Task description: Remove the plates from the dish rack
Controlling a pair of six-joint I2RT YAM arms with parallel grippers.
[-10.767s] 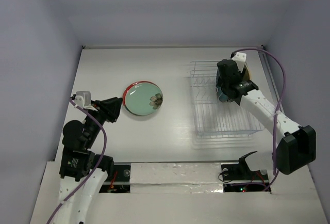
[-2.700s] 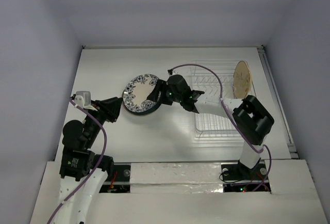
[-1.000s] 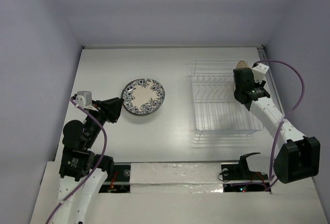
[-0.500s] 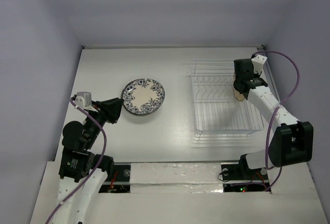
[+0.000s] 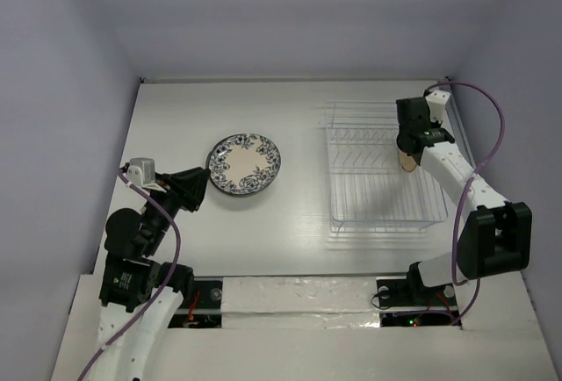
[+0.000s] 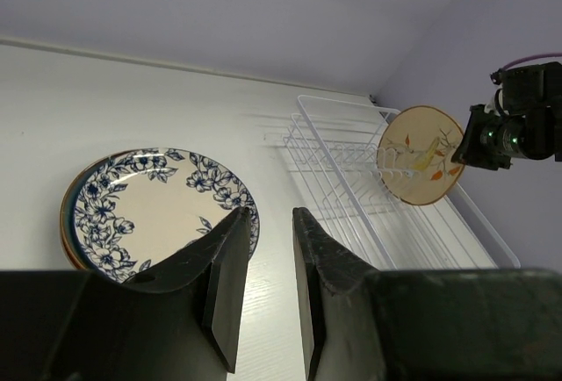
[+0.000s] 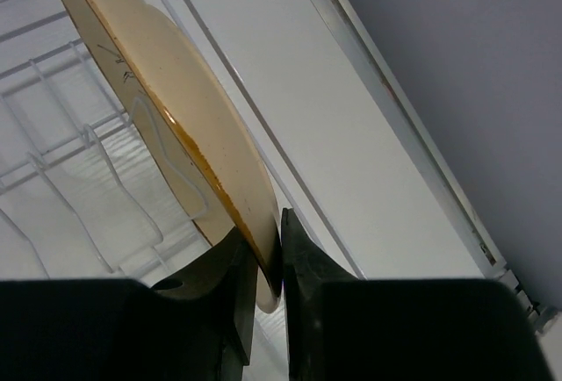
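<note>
My right gripper (image 7: 268,249) is clamped on the rim of the tan plate (image 7: 167,109), one finger on each face. The plate stands upright in the prongs at the far right end of the dish rack (image 5: 378,198). It is the only plate left in the rack.

Change of state: a few seconds ago this gripper was over the stack of plates (image 5: 245,163) at centre left, setting the blue-white plate on top. It has since crossed back to the rack and closed on the tan plate. A second ago it was only arriving at the rim.

Consequence: four plates appear to be unloaded. The final one is gripped but not yet lifted, so the task is judged close to completion.

Pose: my right arm reaches forward along the right side of the rack, wrist bent so the fingers meet the plate edge. My left gripper (image 6: 263,249) waits low near the stack, jaws narrowly parted, holding nothing.
</note>
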